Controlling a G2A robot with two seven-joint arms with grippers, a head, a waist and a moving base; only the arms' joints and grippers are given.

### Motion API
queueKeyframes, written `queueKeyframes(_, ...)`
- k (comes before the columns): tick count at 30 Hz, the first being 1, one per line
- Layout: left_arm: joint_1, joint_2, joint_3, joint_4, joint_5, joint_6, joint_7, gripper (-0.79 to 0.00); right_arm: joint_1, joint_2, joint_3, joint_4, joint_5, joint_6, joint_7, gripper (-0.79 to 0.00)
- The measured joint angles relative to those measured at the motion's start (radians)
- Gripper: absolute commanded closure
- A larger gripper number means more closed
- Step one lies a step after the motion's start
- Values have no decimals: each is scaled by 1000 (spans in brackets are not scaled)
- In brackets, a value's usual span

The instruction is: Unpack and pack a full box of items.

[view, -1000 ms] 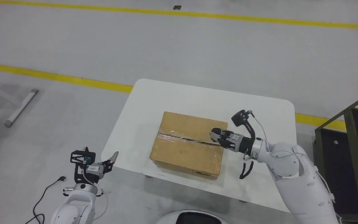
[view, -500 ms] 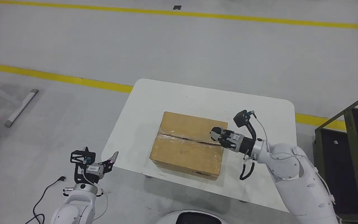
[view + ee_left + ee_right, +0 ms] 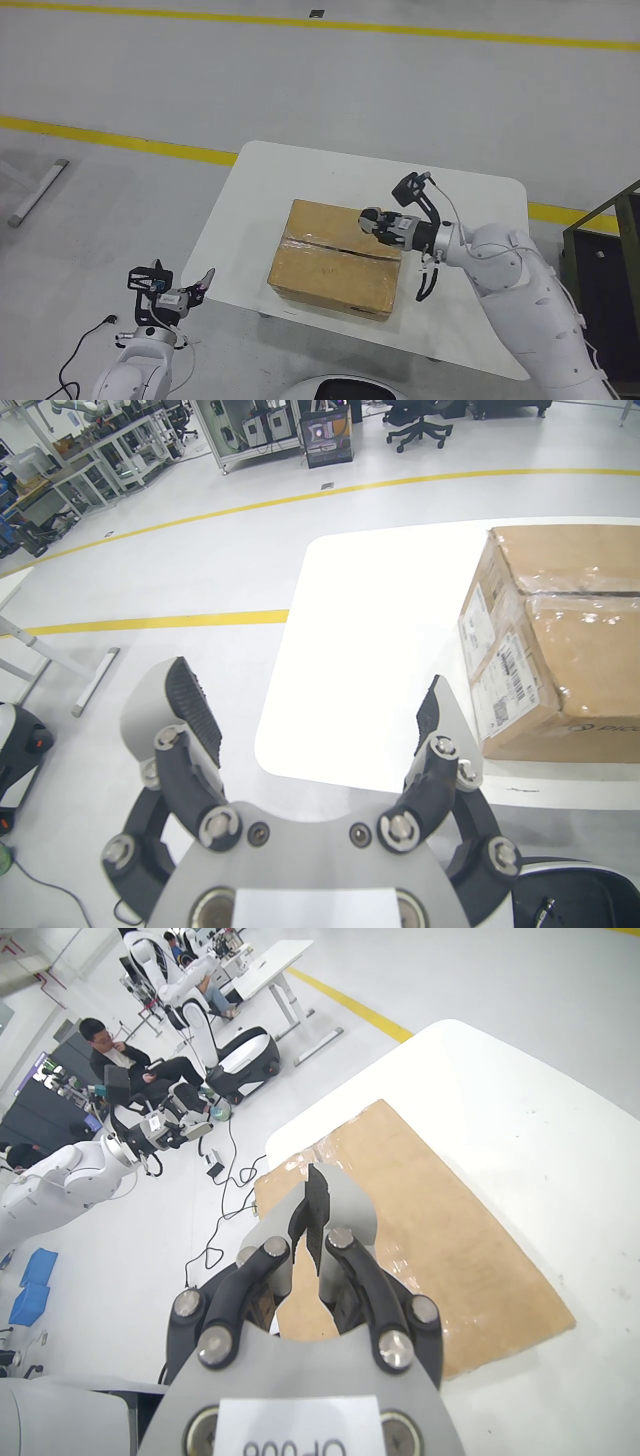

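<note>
Jaws wide on left gripper [image 3: 305,675], right gripper [image 3: 311,1180] pinched, one box [image 3: 330,265]

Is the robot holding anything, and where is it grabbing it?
Nothing. The left gripper is open and empty; the right gripper is shut on nothing, over the box.

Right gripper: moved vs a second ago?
Yes. In the top view the right gripper has shifted from the box's edge inward over its top, and slightly toward the table's far side.
</note>
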Motion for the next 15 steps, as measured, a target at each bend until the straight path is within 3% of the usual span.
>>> queueKeyframes(7, 4, -3, 25, -37, 20, 0, 2, -785, 97, -15, -87, 72, -3, -22, 15, 0)
queueKeyframes(15, 4, -3, 24, -36, 20, 0, 2, -785, 109, -16, -95, 89, -22, -15, 9, 0)
